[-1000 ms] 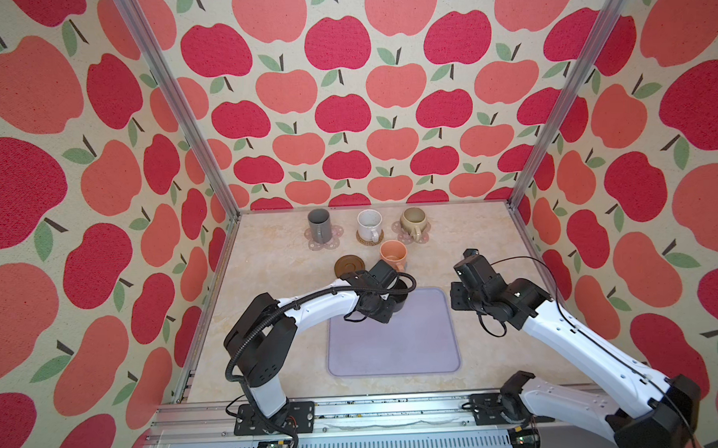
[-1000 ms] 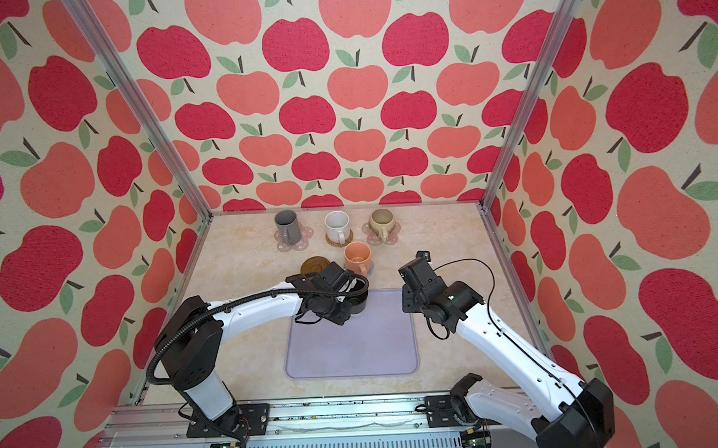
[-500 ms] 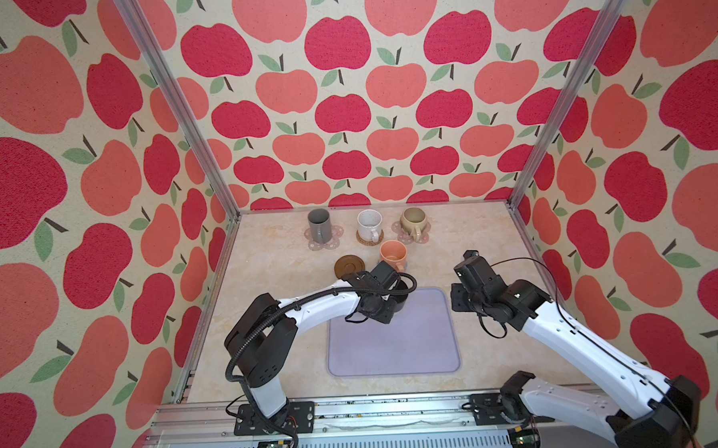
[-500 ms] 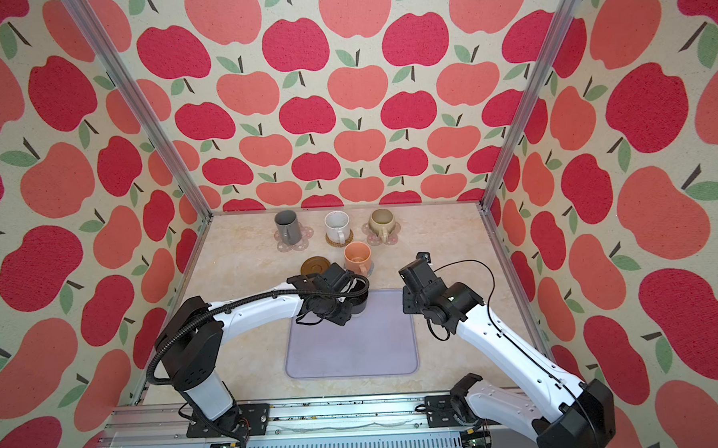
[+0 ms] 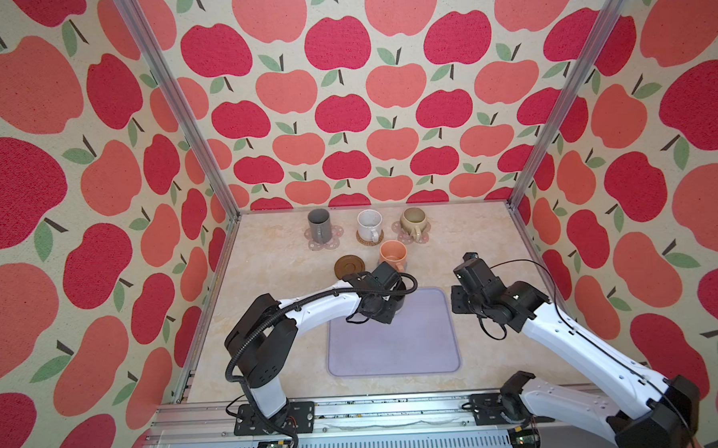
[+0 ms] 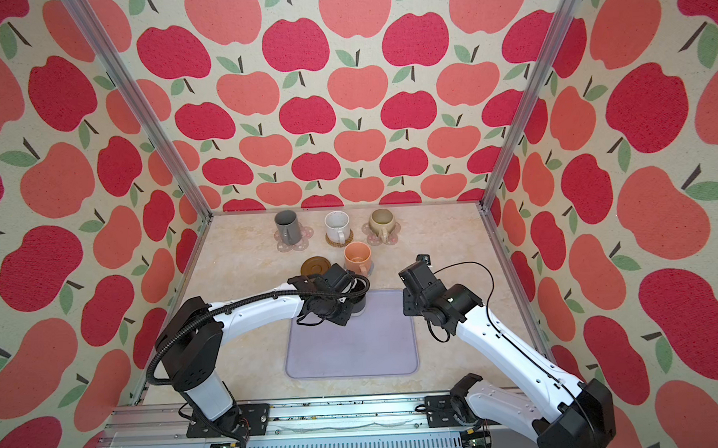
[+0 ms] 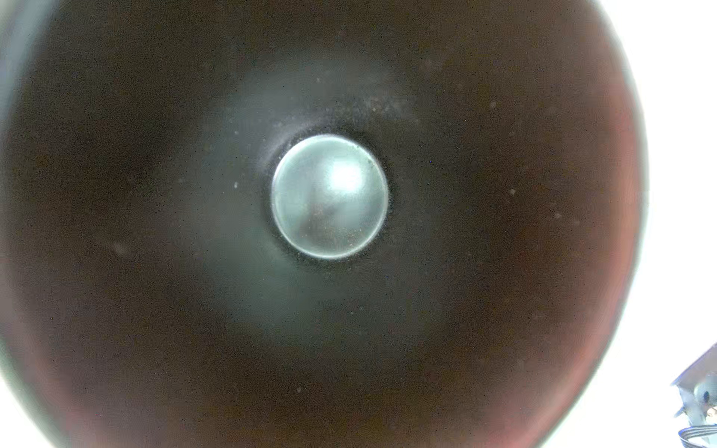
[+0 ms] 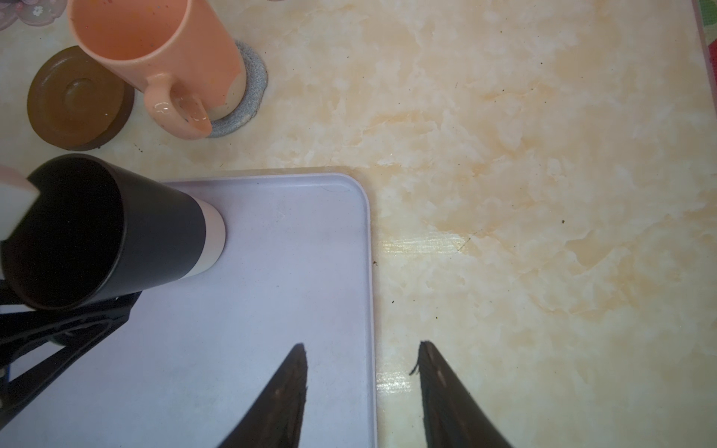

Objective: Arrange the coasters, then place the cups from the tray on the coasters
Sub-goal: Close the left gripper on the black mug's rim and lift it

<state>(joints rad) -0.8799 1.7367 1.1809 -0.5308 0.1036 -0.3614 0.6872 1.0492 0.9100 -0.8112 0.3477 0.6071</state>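
Observation:
The black cup (image 8: 155, 232) stands upright near the middle of the far edge of the lavender tray (image 5: 396, 348). My left gripper (image 5: 388, 305) is down against it and the left wrist view looks straight into its dark inside (image 7: 329, 196), so the jaws are hidden. My right gripper (image 8: 361, 345) hangs open and empty over the tray's far right rim. The dark brown coaster (image 5: 349, 266) lies bare. The peach cup (image 5: 393, 252) sits on the grey coaster (image 8: 252, 93). Behind them, the grey cup (image 5: 319, 224), white cup (image 5: 369, 223) and beige cup (image 5: 413, 220) stand on two pink coasters and a rattan one.
The marble tabletop (image 8: 523, 194) is bare to the right of the tray. Metal frame posts (image 5: 514, 193) and apple-patterned walls close in the table on three sides. The left arm (image 5: 311, 310) lies across the table's left half to the tray's far edge.

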